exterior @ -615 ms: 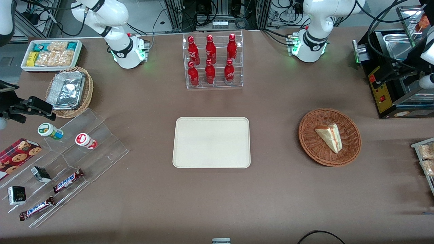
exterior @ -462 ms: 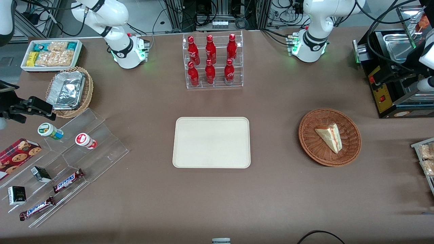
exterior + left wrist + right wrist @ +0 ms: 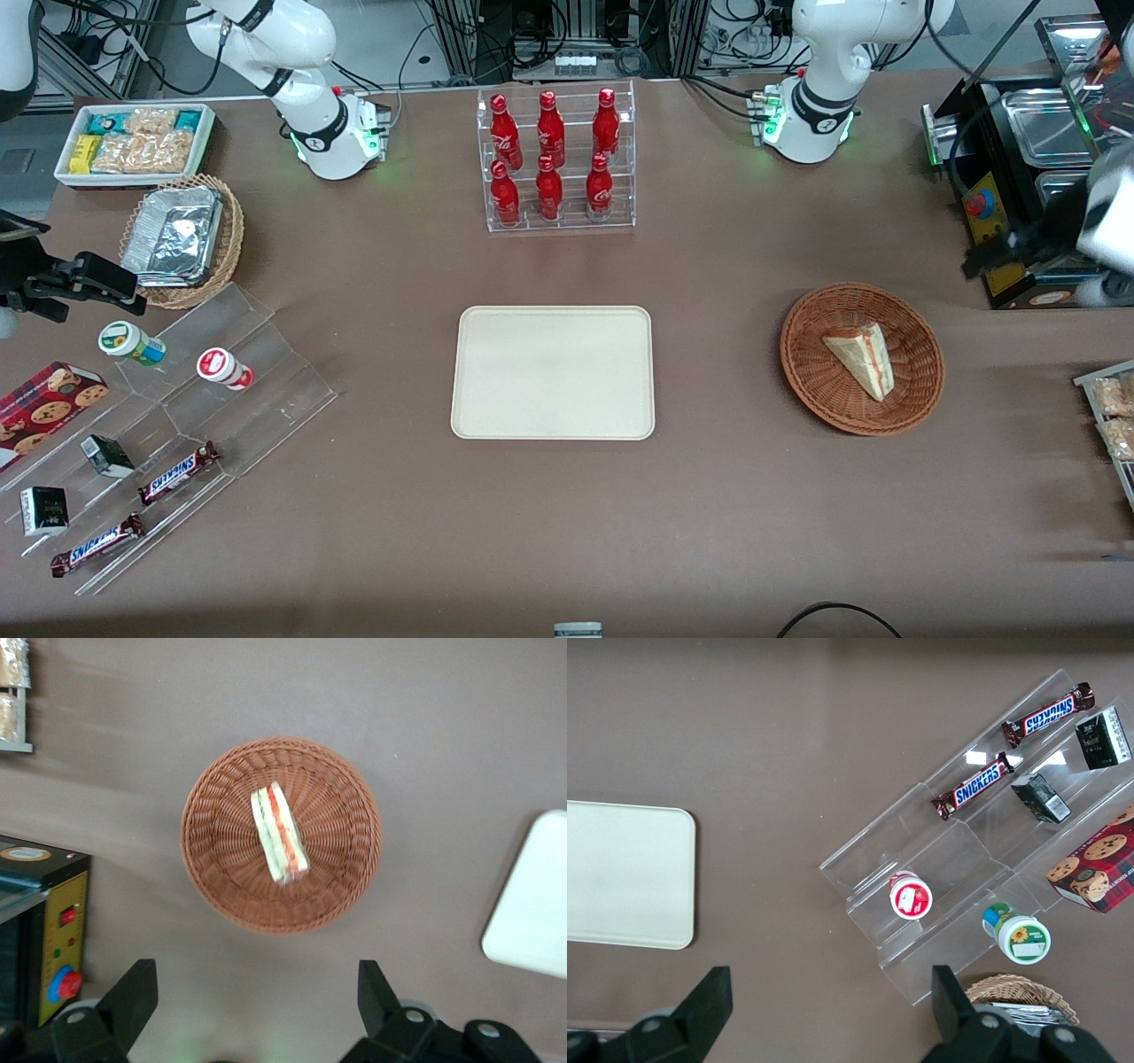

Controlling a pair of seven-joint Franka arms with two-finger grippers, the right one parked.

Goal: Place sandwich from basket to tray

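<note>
Brown desk [image 3: 726, 496], claw approaching basket, sandwich not yet picked.
Front view: sandwich [image 3: 861, 357] lies in basket [image 3: 802, 372], well apart from cream tray [image 3: 553, 427] at desk centre; claw [image 3: 992, 257] hovers blurred above the desk near the basket, toward the working arm's end. Left wrist view: claw [image 3: 252, 1001] fingers [image 3: 133, 992] spread apart, empty; sandwich [image 3: 279, 834] sits ahead of them in basket [image 3: 221, 895], long axis roughly along the gap line, so the fingers probably straddle its narrow width.
</note>
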